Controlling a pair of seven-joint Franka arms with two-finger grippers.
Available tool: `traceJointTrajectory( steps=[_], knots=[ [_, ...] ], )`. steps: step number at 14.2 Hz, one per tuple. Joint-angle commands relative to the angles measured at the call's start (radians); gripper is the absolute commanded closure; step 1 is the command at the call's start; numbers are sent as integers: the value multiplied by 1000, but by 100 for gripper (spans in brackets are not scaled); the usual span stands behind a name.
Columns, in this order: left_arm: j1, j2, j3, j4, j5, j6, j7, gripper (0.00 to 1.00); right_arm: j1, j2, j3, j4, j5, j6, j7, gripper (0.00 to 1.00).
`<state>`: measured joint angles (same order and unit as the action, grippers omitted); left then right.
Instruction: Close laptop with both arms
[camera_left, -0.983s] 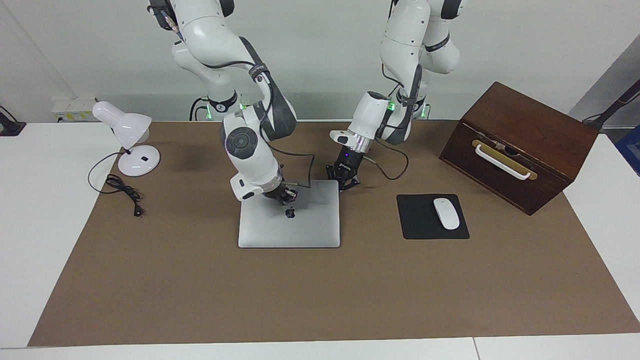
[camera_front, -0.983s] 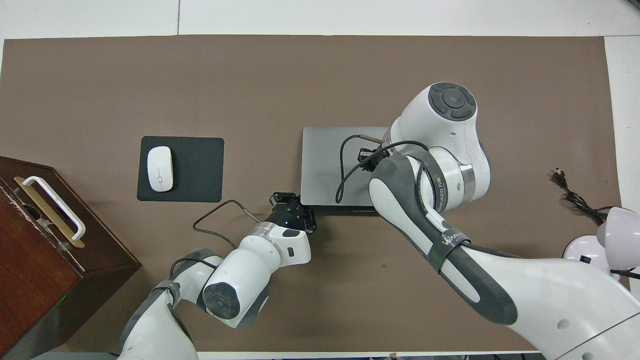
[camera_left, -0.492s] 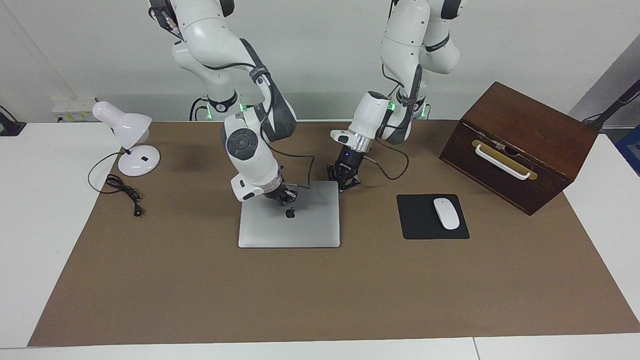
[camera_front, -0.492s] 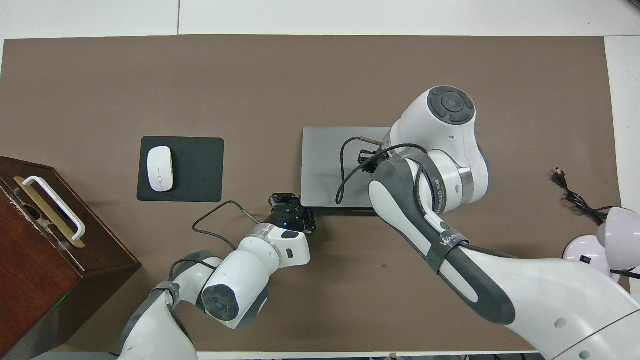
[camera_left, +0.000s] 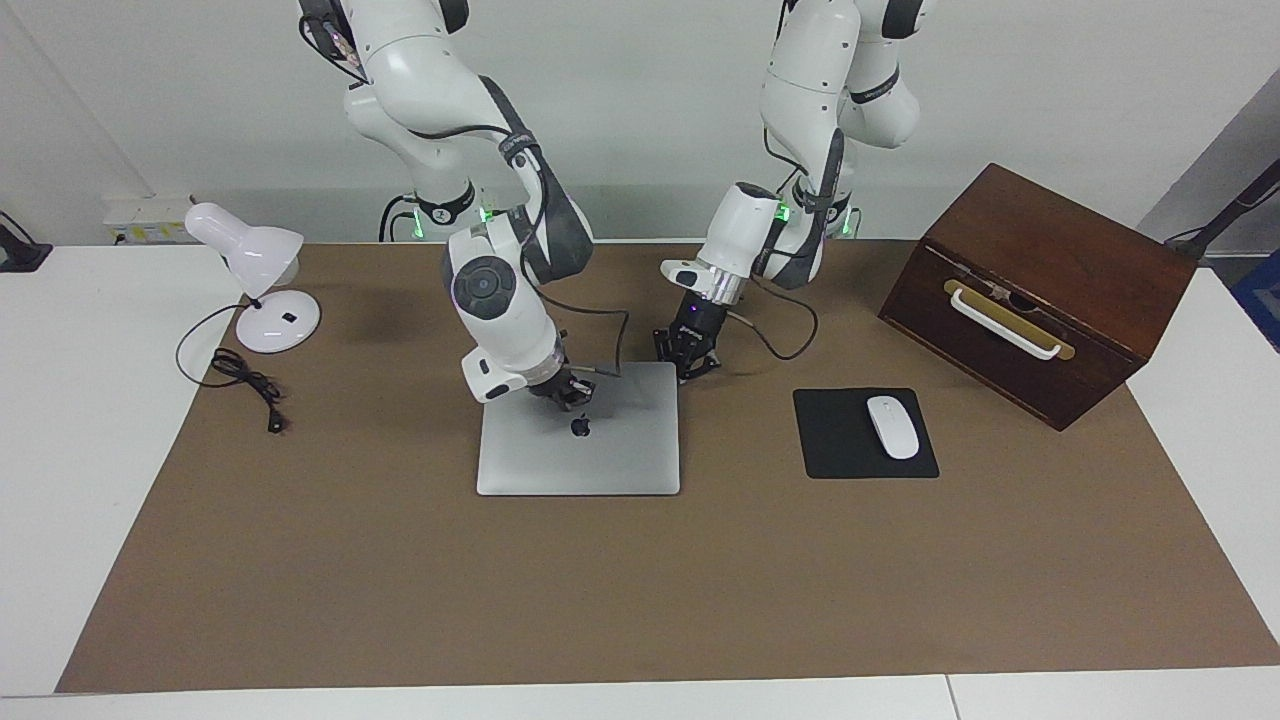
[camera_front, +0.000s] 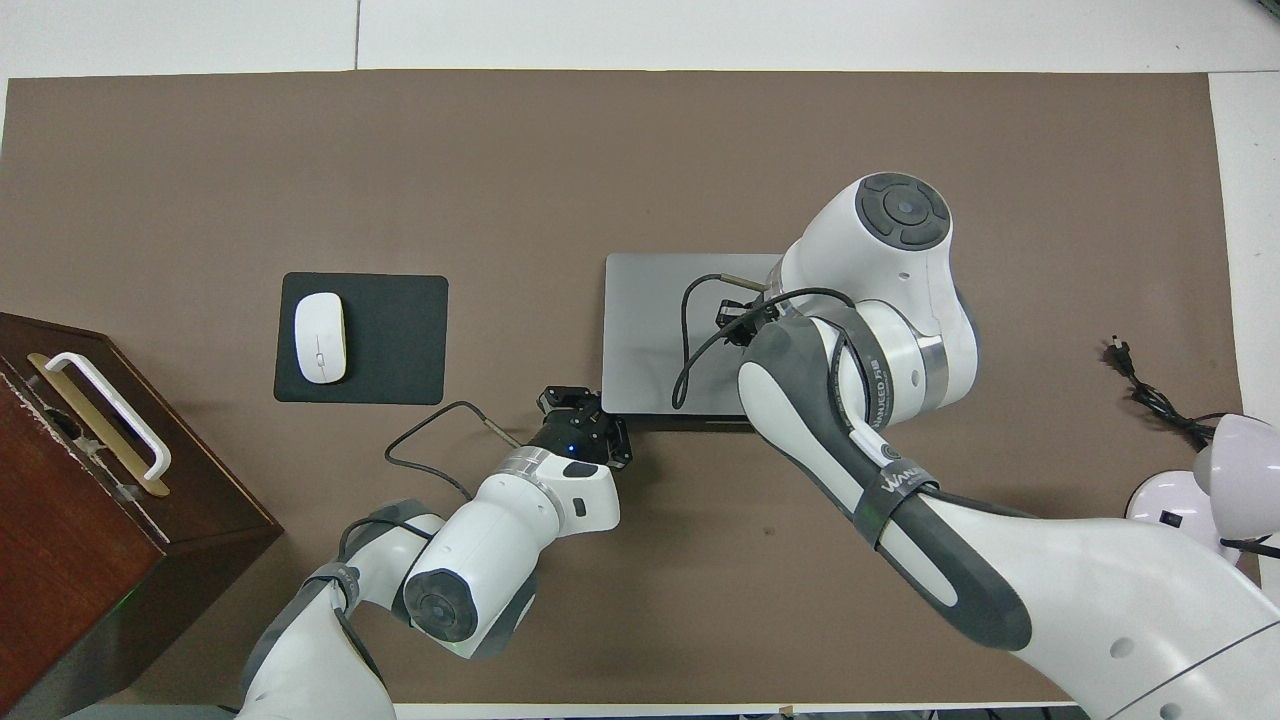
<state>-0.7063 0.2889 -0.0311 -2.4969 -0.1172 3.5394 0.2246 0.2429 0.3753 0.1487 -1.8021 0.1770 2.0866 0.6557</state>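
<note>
With its lid flat, the thin silver-grey metal laptop (camera_left: 578, 443) lies mid-table; the right gripper (camera_left: 568, 392), fingertips pressed together, presses the lid, and the left gripper (camera_left: 690, 362), likewise pinched, steadies a robot-side corner.

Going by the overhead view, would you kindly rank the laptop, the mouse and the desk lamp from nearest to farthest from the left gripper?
From the left gripper:
1. Laptop, closed, its corner right beside the gripper.
2. Mouse, on the black mousepad, toward the left arm's end of the table.
3. Desk lamp, at the right arm's end of the table.
</note>
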Motion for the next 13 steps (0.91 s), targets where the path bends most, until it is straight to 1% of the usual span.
traceJointTrajectory(
  steps=[1, 4, 8, 12, 13],
  knots=[
    [-13, 62, 19, -77, -7, -37, 25, 100, -4, -22, 2, -28, 29, 23, -24, 100],
    [-12, 62, 19, -74, -7, -36, 24, 100, -10, -32, 0, -16, 30, 18, -18, 100],
    [-10, 58, 17, -71, -7, -36, 7, 100, -25, -74, -4, -13, 32, 15, 2, 100],
    [-12, 35, 16, -73, -7, -37, -31, 100, -111, -143, -8, -3, 16, 7, -31, 100],
    [-12, 21, 16, -73, -7, -39, -33, 100, -131, -160, -9, -3, 10, 7, -60, 94]
  ],
)
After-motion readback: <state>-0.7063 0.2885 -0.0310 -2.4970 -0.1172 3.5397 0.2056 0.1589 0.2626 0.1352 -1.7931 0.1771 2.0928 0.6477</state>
